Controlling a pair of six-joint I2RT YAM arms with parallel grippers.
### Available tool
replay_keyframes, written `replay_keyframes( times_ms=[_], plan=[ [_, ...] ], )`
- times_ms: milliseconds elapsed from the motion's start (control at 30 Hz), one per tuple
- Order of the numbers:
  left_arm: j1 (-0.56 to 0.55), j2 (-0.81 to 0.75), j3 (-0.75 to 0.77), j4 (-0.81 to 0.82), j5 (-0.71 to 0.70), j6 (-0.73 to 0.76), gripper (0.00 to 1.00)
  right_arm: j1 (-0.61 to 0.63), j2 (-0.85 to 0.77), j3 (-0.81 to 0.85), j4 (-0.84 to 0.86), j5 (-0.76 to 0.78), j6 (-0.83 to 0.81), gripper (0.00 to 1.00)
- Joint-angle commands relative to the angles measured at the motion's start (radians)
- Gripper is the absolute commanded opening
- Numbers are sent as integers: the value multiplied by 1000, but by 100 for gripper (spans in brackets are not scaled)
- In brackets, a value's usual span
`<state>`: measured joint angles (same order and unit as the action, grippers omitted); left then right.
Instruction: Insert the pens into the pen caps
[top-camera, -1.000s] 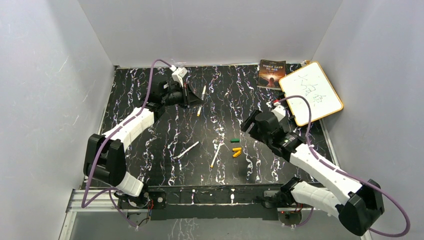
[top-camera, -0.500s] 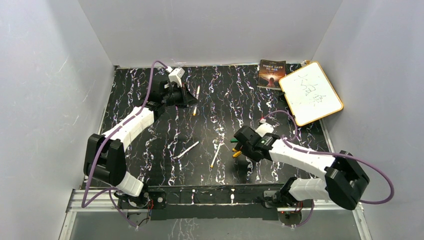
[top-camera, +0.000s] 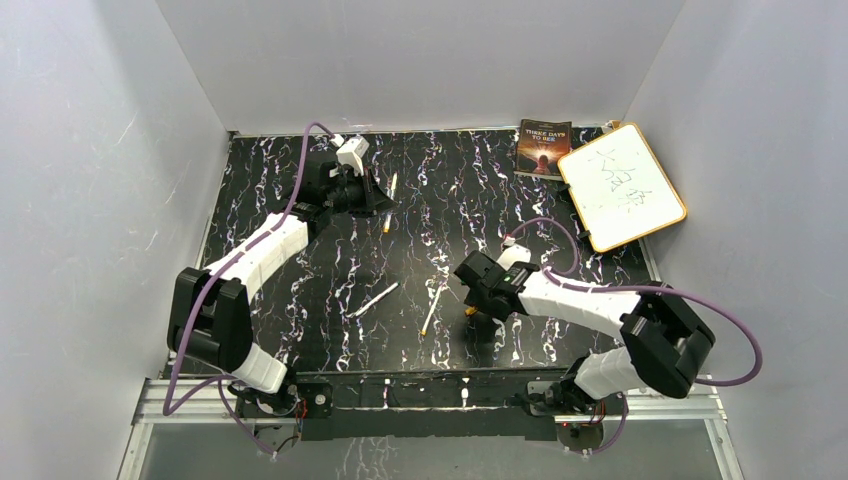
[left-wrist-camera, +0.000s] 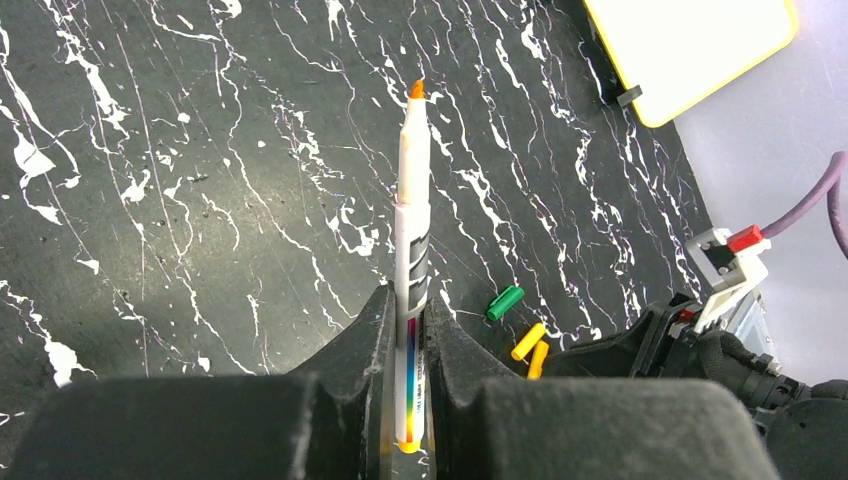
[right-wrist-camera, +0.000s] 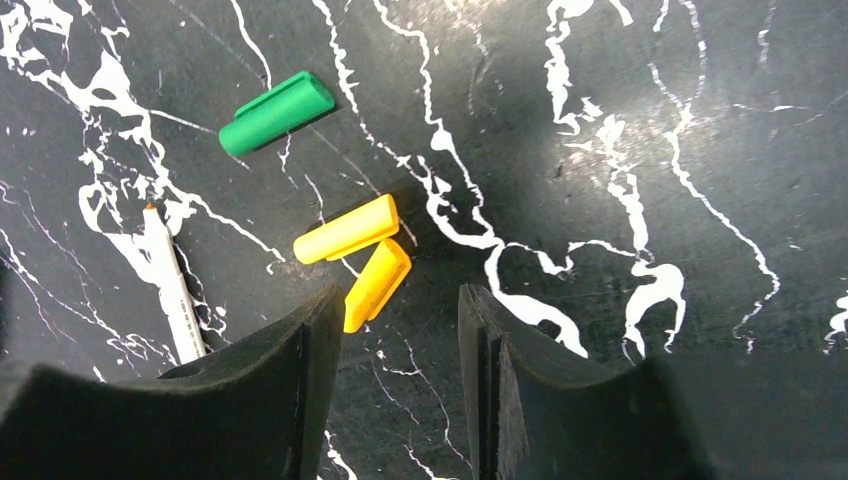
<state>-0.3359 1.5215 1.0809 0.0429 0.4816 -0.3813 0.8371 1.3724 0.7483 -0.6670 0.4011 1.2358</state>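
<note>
1 pen (left-wrist-camera: 413, 230) gripped lengthwise between left fingers (left-wrist-camera: 358, 352), orange tip forward; right fingers (right-wrist-camera: 298, 372) apart.

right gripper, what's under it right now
Two yellow caps lie close together on the table below the open right gripper; a pen runs out of sight behind one finger.
</note>
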Motion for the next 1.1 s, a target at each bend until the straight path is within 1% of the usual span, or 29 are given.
replay_keyframes(
  times_ms=[0,133,367,767,967,1067],
  plan=[
    [-2,-35,50,-12,9,6,0,24,21,30,56,-7,-8,42],
    [-2,-43,48,-21,4,12,0,24,47,34,77,-12,-23,40],
    [-2,-49,43,-10,21,-1,0,26,44,30,85,5,-15,39],
    [-2,-45,37,1,35,-19,0,26,114,71,74,24,-29,42],
    [-4,-44,34,2,35,-21,0,28,115,84,62,24,-40,30],
    [-4,-43,33,4,35,-21,0,29,116,86,59,20,-53,27]
  ],
)
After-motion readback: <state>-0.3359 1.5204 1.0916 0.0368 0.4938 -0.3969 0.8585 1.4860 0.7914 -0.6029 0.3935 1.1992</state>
